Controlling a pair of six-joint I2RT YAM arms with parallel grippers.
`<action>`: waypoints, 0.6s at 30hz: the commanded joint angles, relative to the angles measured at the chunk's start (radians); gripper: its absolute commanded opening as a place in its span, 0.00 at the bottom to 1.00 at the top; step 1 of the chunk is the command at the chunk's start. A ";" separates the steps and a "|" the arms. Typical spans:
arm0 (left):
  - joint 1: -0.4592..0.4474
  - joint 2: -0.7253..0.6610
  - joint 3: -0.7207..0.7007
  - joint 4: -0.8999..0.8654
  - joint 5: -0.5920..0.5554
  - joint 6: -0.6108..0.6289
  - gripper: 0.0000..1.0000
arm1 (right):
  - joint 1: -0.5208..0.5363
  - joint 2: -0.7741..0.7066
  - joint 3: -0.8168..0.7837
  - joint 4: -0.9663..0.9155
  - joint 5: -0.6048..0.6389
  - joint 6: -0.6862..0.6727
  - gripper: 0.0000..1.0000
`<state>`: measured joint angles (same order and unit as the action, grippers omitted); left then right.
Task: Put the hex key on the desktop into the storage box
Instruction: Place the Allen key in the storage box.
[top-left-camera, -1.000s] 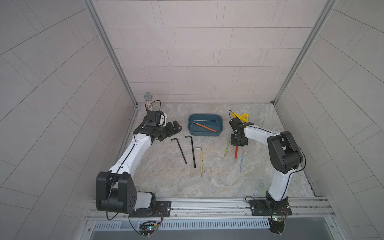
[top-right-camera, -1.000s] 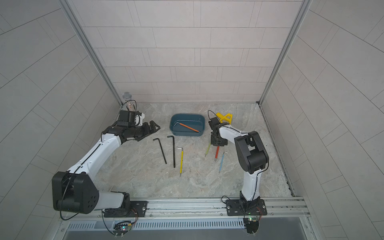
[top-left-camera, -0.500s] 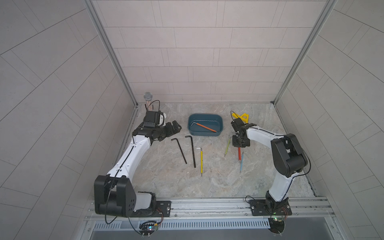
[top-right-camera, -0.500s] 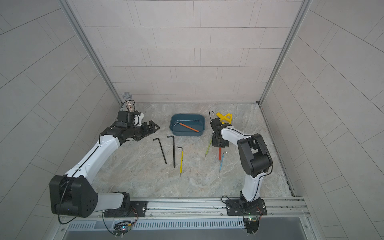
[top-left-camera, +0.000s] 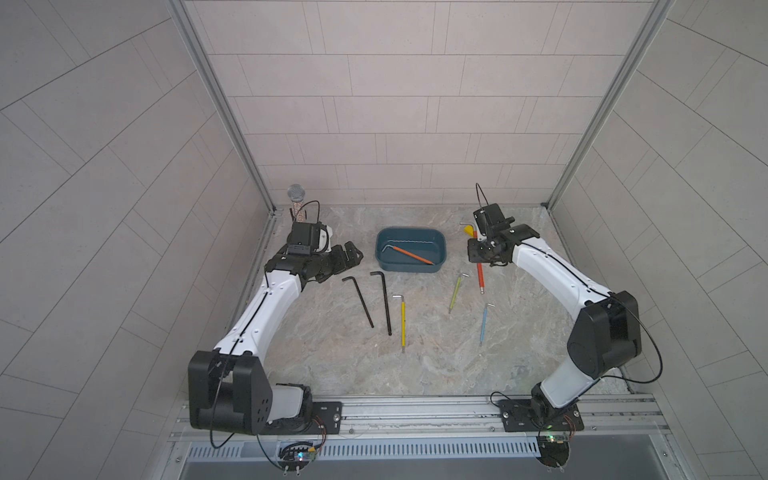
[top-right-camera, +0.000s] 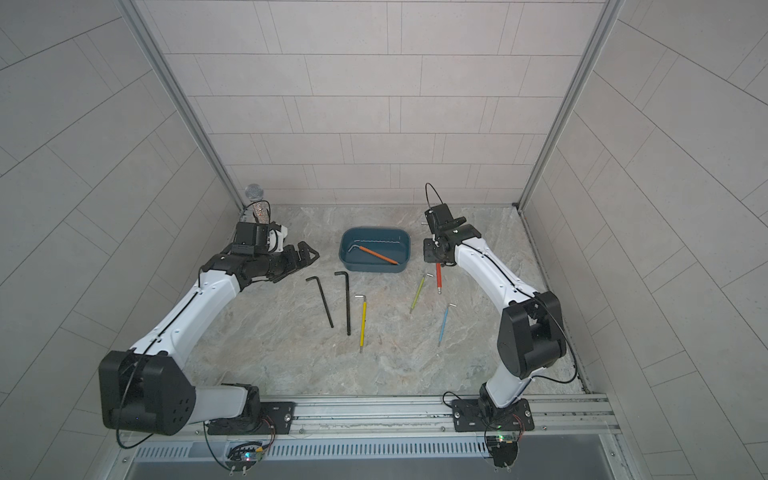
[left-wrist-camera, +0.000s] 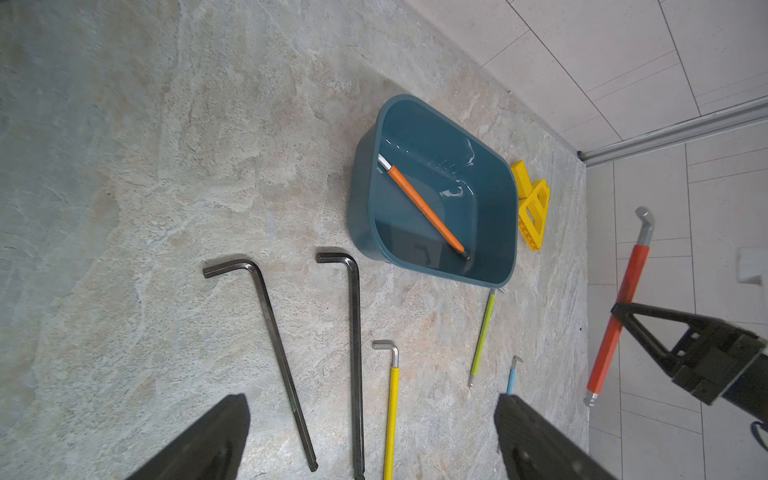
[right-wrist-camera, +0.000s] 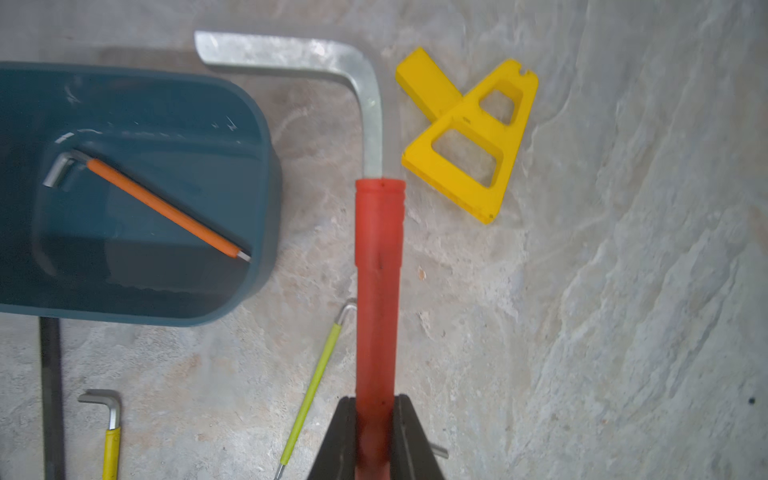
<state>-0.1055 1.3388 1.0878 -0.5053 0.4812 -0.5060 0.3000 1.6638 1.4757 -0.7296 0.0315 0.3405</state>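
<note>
Right hand (right-wrist-camera: 376, 401) pinches red hex key (right-wrist-camera: 378, 270), axis fore-aft, bend rearward; left hand (top-left-camera: 351, 258) splayed.

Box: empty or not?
Not empty: one orange hex key lies diagonally on the floor of the box; nothing else shows inside.

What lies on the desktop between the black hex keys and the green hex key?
Only the yellow hex key, beside the nearer black hex key and apart from the green hex key. Both top views show this.

Bright, even light; faint shadows; storage box (left-wrist-camera: 436, 137) glints (right wrist view soft).
</note>
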 joint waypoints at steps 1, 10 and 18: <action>-0.005 -0.024 -0.014 0.013 -0.002 -0.002 1.00 | 0.001 0.074 0.114 -0.024 -0.049 -0.153 0.00; -0.005 -0.025 -0.018 0.014 -0.007 0.001 1.00 | 0.017 0.350 0.487 -0.136 -0.107 -0.319 0.00; -0.004 -0.013 -0.018 0.013 -0.004 0.001 1.00 | 0.073 0.495 0.680 -0.176 -0.086 -0.415 0.00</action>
<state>-0.1055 1.3312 1.0779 -0.5049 0.4808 -0.5068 0.3489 2.1525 2.0853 -0.8761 -0.0647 -0.0135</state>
